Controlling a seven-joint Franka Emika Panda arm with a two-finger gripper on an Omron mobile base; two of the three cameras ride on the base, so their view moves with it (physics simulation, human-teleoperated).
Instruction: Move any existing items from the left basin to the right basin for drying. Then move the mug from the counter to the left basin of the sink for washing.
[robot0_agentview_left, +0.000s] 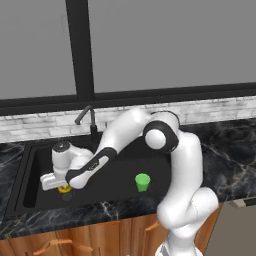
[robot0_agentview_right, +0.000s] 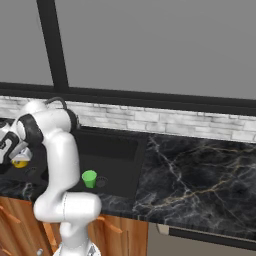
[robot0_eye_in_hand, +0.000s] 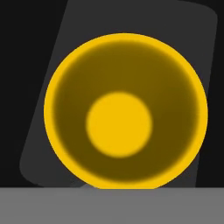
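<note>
Yellow is filling the middle of the hand view, where the mug (robot0_eye_in_hand: 124, 111) is showing as a round open rim with a bright disc at its bottom, seen straight down its mouth against the matte black floor of the left basin (robot0_eye_in_hand: 26, 52). In the left base view the white arm is rising from the lower right, bending at a dark elbow above the sink (robot0_agentview_left: 30, 150) and reaching down and to the left, so that the hand is hanging low inside the left basin (robot0_agentview_left: 35, 192) with the gripper (robot0_agentview_left: 63, 188) pointing downward at the mug (robot0_agentview_left: 63, 189). The claw is open and is hovering above the mug, of which a small yellow patch is peeking out beneath the white hand, close to the basin floor; whether it is touching that floor cannot be told. In the right base view the same yellow patch (robot0_agentview_right: 20, 163) is sitting at the far left edge under the hand. The green cup (robot0_agentview_left: 142, 182) is standing upright in the right basin (robot0_agentview_left: 120, 175), well apart from the gripper, near a round drain (robot0_agentview_right: 102, 181). The dark curved faucet (robot0_agentview_left: 86, 119) is standing behind the sink, and the black marble counter (robot0_agentview_right: 200, 175) is stretching away to the right.
</note>
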